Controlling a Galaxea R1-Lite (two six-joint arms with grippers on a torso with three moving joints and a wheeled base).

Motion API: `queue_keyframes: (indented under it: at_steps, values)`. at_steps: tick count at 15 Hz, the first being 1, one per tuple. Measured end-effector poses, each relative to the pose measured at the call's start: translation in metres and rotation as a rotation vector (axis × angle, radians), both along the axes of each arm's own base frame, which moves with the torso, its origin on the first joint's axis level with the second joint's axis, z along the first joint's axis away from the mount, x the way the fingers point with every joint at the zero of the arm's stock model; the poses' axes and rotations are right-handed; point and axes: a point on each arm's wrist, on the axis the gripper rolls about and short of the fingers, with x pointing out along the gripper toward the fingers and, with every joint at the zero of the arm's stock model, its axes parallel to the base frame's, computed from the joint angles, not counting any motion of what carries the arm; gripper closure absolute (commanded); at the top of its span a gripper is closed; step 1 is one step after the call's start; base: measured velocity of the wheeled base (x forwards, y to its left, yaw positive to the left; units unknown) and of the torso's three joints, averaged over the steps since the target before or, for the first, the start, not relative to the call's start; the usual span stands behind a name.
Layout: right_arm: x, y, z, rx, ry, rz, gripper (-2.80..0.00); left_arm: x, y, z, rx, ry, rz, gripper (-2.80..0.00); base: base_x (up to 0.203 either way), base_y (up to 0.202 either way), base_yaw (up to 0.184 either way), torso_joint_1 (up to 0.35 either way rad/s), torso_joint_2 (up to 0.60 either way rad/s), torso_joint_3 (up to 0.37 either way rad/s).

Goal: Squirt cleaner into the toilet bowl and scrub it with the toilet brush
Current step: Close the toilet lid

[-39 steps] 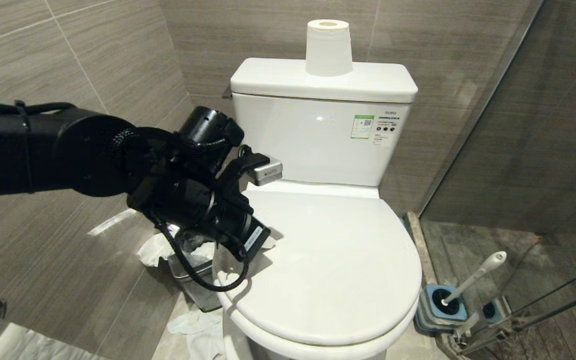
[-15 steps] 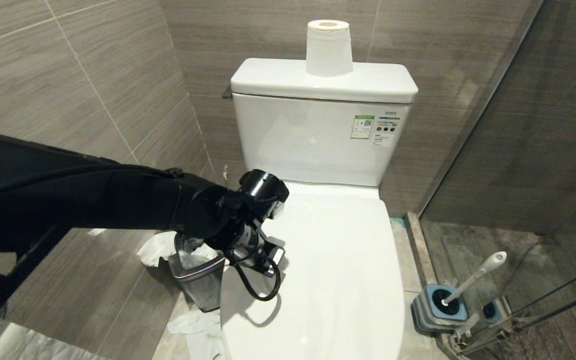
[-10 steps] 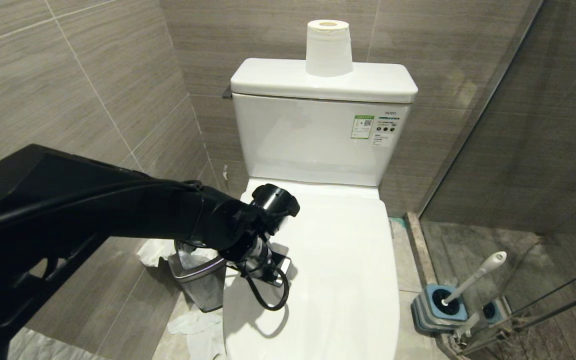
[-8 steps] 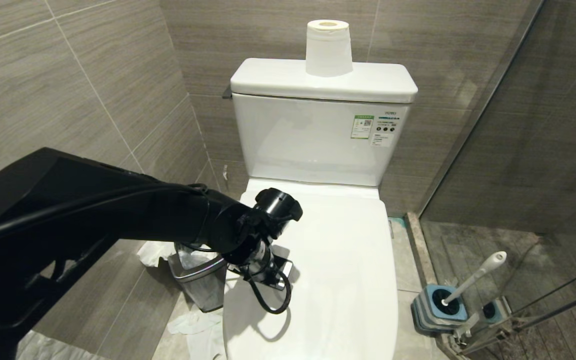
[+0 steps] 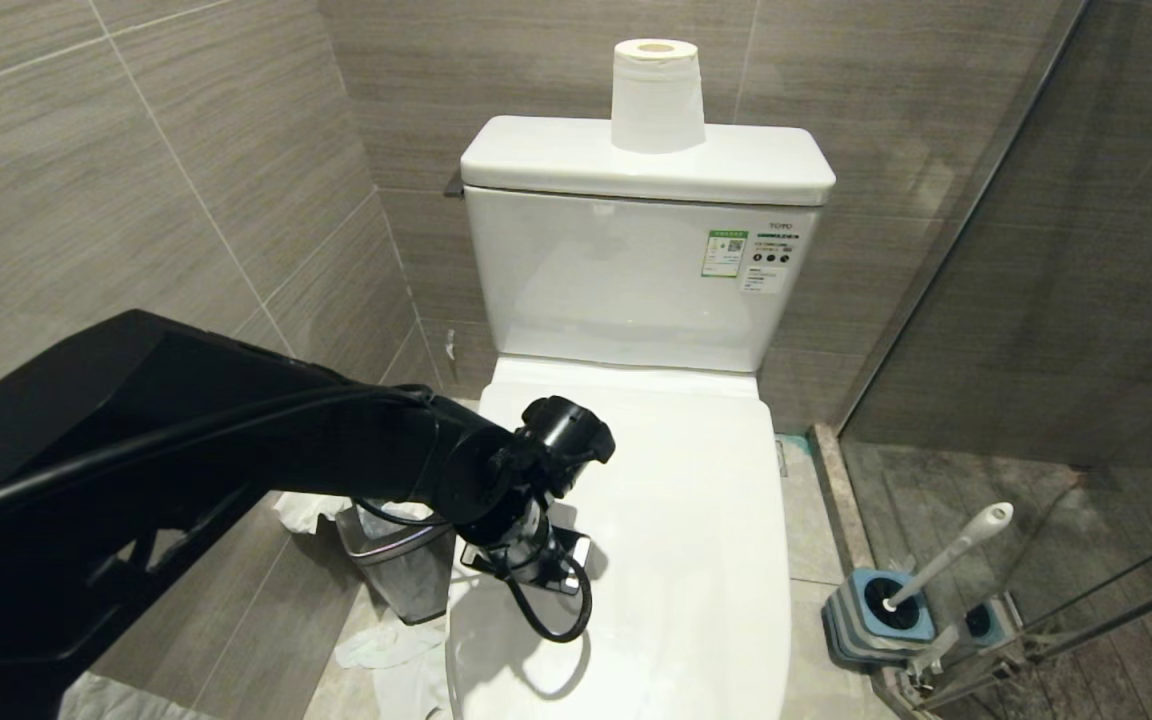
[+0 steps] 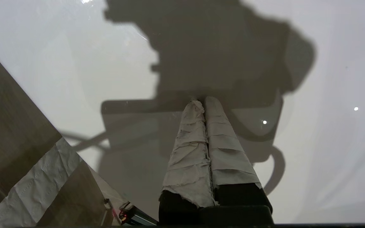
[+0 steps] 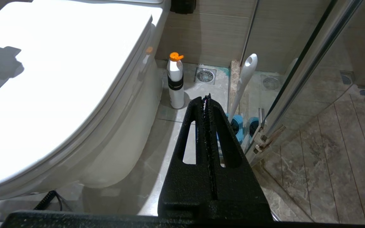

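The toilet bowl (image 5: 636, 560) is seen shut, its white lid (image 5: 696, 520) lowered flat over the seat, so nothing can be squirted or scrubbed inside until that lid is raised; no blue cleaner is visible on the ceramic. That is judged to be why the left arm is stretched low across the near left side of the lid. It comes in from the left of the head view, wrist bent downward, cable looped beneath it. The left hand (image 6: 205, 103) is pointed down at the lid, its paper-wrapped fingers (image 6: 190, 142) pressed together with nothing between them, tips at or just above the glossy surface; contact cannot be confirmed.

The toilet brush (image 5: 946, 555) is left standing in its blue holder (image 5: 881, 605) on the floor to the right of the toilet, handle tilted toward the glass shower door, well apart from the working hand. A white bottle with an orange cap (image 7: 175, 80) is spotted on the floor beside the toilet base. The right hand (image 7: 206, 98) is held parked above that floor area, fingers closed together and empty.
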Motion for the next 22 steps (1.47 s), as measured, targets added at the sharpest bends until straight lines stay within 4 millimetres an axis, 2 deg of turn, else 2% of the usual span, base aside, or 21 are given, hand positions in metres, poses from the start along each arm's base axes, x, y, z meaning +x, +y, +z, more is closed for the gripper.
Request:
queue_keyframes:
  at_steps: [11,17,19,22]
  values:
    - [0.0,0.0,0.0,0.0,0.0,0.0,0.0,-0.014,-0.014,-0.01,-0.006,0.032,0.011,0.0,0.0,0.0,0.0,0.0,0.0,0.0]
    - [0.0,0.0,0.0,0.0,0.0,0.0,0.0,-0.014,-0.018,-0.015,-0.004,0.04,0.018,0.0,0.0,0.0,0.0,0.0,0.0,0.0]
    - [0.0,0.0,0.0,-0.001,0.001,0.001,0.0,-0.016,-0.016,-0.005,-0.018,0.022,0.017,0.0,0.0,0.0,0.0,0.0,0.0,0.0]
    - [0.0,0.0,0.0,-0.001,0.0,0.001,0.0,-0.021,-0.006,0.033,-0.066,-0.057,-0.02,0.0,0.0,0.0,0.0,0.0,0.0,0.0]
